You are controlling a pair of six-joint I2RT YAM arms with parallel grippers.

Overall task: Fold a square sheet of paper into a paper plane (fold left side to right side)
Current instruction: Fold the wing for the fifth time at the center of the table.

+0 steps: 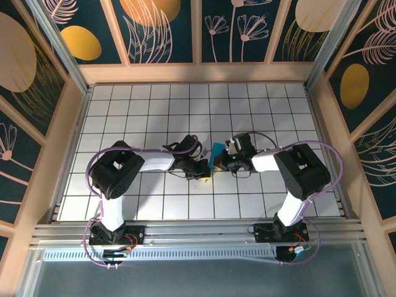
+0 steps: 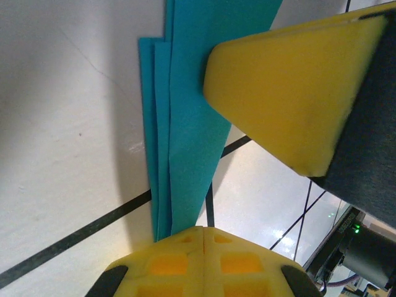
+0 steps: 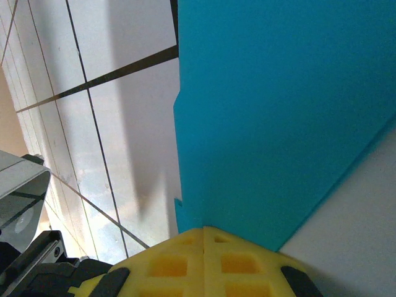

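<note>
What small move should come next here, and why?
Probably draw the left gripper back a little from the blue paper. The paper already lies in several narrow folded layers. Both grippers are shut with their tips against it from opposite sides, and the right gripper crowds in close. Whether either one pinches it, I cannot tell. Backing off would leave room above the table for the next fold.

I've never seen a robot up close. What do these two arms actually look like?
Both the left arm and the right arm have white tube-like links between chunky black joints, on black bases bolted to a metal rail. A thin purple cable loops alongside each. The jaws are bright yellow wedges with square recesses moulded in.
</note>
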